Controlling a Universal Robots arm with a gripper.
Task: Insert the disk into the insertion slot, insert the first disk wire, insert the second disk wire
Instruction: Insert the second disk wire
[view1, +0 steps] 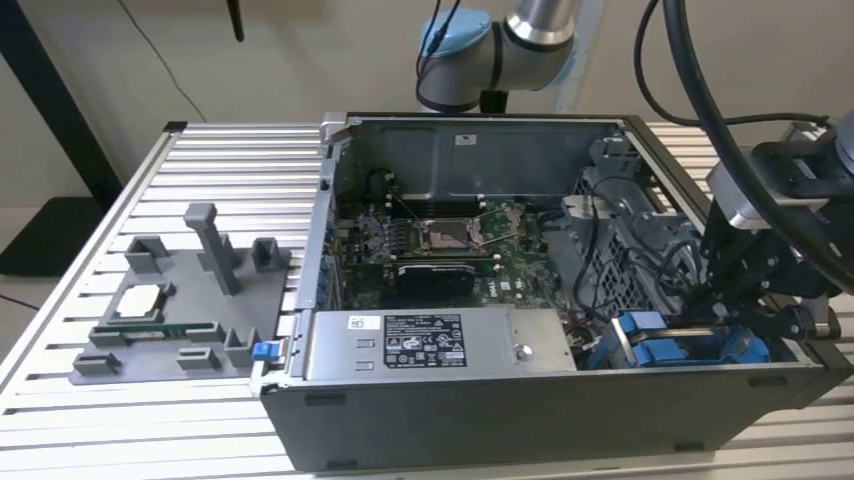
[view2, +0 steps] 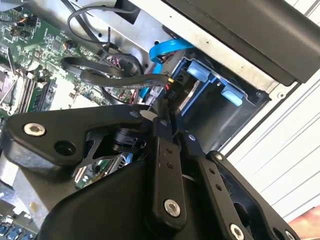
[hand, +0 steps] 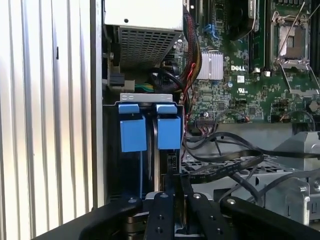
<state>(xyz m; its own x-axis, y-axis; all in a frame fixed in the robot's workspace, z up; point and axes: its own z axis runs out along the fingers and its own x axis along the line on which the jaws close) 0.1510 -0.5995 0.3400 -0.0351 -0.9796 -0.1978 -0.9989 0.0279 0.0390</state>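
Observation:
The disk (hand: 169, 131) sits in its blue carrier inside the insertion slot (hand: 146, 98) of the drive cage, beside another blue carrier (hand: 132, 131). In the exterior view the blue carriers (view1: 667, 348) lie at the case's front corner on that view's right. My gripper (hand: 172, 175) hangs just over the disk's end, shut on the black connector (view2: 172, 93) of a disk wire (view2: 115, 79), a flat black cable looping back over the perforated metal beside the bay. A blue cable (view2: 165, 49) curls next to the bay; I cannot tell whether it is plugged in.
The open computer case (view1: 534, 420) lies on a slatted metal table (view1: 227, 160). The power supply (view1: 427, 345) borders the bay, with bundled cables (hand: 175, 80) between them. The motherboard with its processor socket (view1: 443, 235) lies behind. A grey fixture (view1: 187, 300) stands on the exterior view's left.

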